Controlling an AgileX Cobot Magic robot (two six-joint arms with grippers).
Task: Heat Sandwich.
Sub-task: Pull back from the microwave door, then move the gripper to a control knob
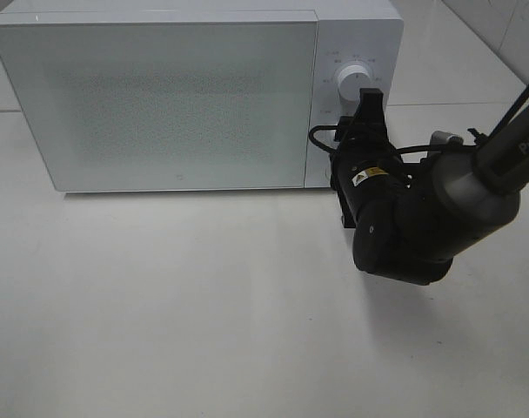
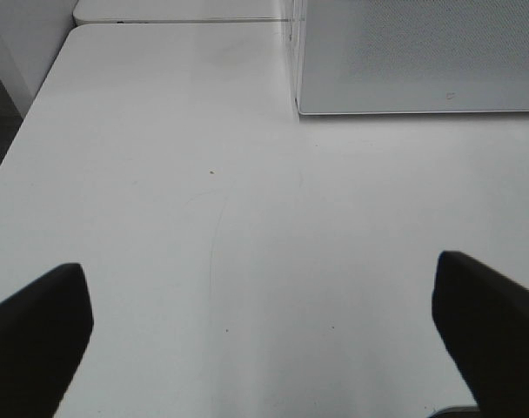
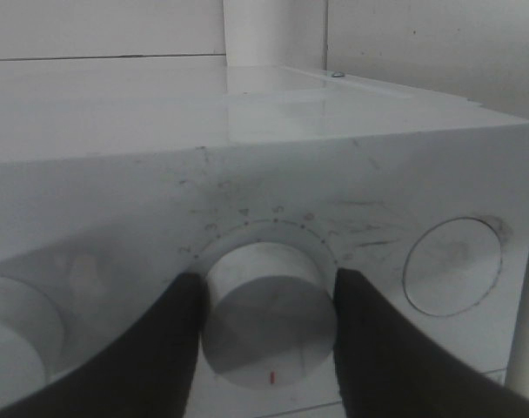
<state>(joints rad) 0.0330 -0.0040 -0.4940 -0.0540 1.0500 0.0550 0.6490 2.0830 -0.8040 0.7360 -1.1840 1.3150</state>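
Observation:
The sandwich is out of view, and the white microwave (image 1: 160, 96) has its door closed. My right gripper (image 1: 366, 97) reaches the control panel at the microwave's right end. In the right wrist view the right gripper (image 3: 266, 335) is shut on a white dial knob (image 3: 264, 287) with numbers around it, both black fingers (image 3: 151, 348) pressed against its sides. A second knob (image 1: 351, 83) shows just above the gripper in the exterior view. My left gripper (image 2: 264, 348) hangs open over the bare white table (image 2: 204, 218), nothing between its fingers.
The microwave's lower front corner (image 2: 421, 52) lies ahead of the left gripper. A round recess (image 3: 451, 266) sits on the panel beside the gripped knob. The white tabletop (image 1: 204, 305) stretches in front of the microwave. The right arm (image 1: 421, 218) hangs over the table's right side.

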